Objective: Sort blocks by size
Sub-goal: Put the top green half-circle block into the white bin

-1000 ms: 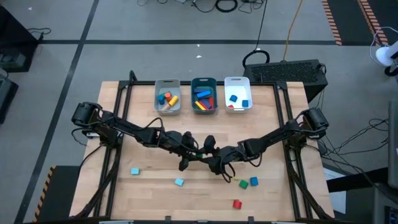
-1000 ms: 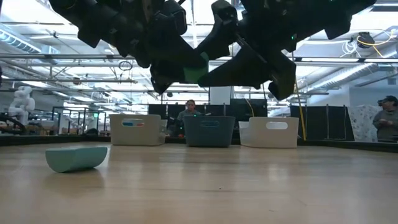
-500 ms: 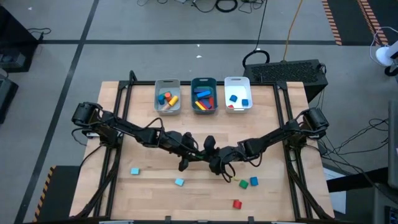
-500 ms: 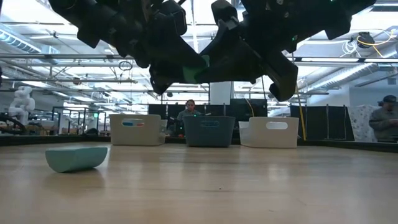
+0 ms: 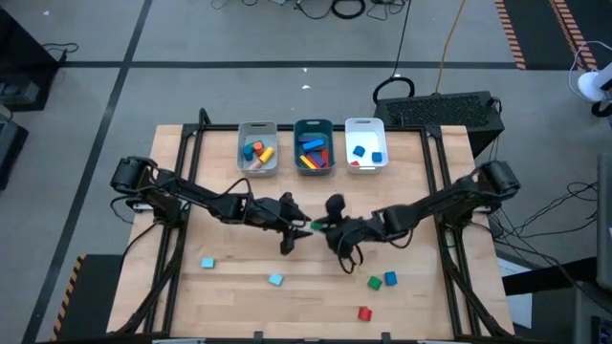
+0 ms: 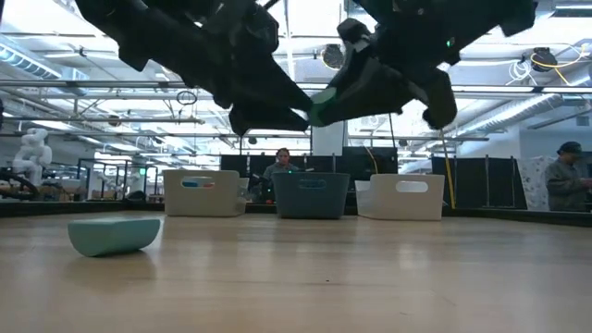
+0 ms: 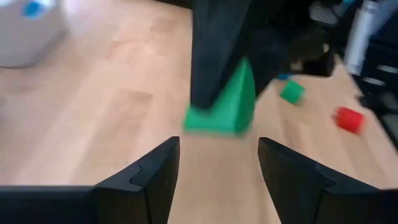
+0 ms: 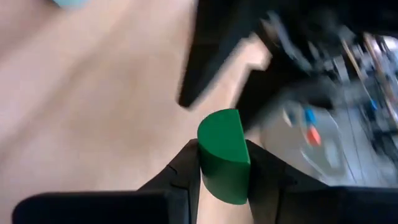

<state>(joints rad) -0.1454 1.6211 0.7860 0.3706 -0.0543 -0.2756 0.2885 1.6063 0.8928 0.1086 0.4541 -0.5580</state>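
Note:
A green block (image 8: 222, 149) with a rounded end hangs above the middle of the table, and my right gripper (image 8: 222, 177) is shut on it. The high view shows this block (image 5: 317, 226) between the two grippers. My left gripper (image 7: 217, 163) stands open just to the block's left, its fingers clear of the block (image 7: 227, 111). Loose blocks lie on the wood near the front: two cyan (image 5: 207, 262) (image 5: 275, 280), a green (image 5: 374, 283), a blue (image 5: 390, 279) and a red (image 5: 364, 312). My right gripper pinches the green block by two opposite sides (image 8: 205, 163) between its two fingers. The fingers come slanting down from the table's right side. The block's rounded end (image 6: 319, 111) sticks out past the fingertips, and the block is lifted clear of the table.
Three trays stand in a row at the far edge: grey (image 5: 241, 153), teal (image 5: 297, 153) and white (image 5: 348, 134), each holding blocks. In the low view a cyan block (image 6: 114, 233) lies at the near left. People stand in the room beyond the table.
My right gripper has shut on the green block that my left gripper was holding. My left gripper has let go and kept its place. My right gripper has then gone slightly toward the table's far edge with the block, rolling a little.

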